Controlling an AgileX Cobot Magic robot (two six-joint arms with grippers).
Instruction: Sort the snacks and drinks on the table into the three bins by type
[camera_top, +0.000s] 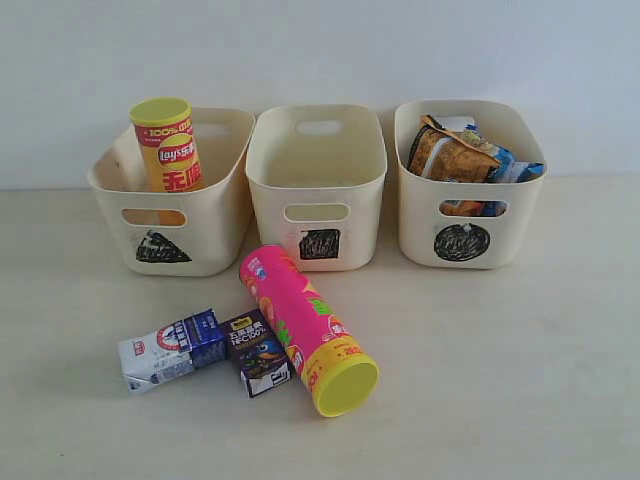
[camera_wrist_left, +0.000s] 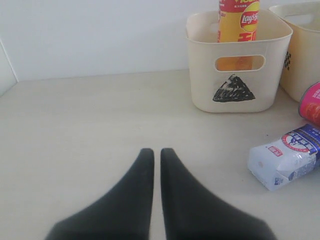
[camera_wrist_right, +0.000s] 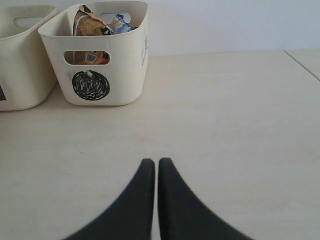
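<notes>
closest in, left pincer (camera_wrist_left: 155, 150): black tips pressed together, gripping nothing, well above pale table (camera_wrist_left: 75, 125). ahead and off to one side, white-and-blue carton (camera_wrist_left: 287, 156) lying flat, round red logo, print too small to read. farther ahead, triangle bin (camera_wrist_left: 205, 75) with upright yellow-red tube (camera_top: 168, 145) marked "lay's" and "100%". pink tube (camera_top: 305, 325) on its side, yellow lid toward the exterior camera, dark purple carton (camera_top: 257, 352) tucked between it and the other carton. right pincer (camera_wrist_right: 152, 161) closed too, empty; ahead and aside, circle bin (camera_wrist_right: 125, 65) holding orange bag (camera_wrist_right: 87, 25) and blue-white bag (camera_wrist_right: 121, 22). square bin (camera_top: 318, 170) between the other two.
</notes>
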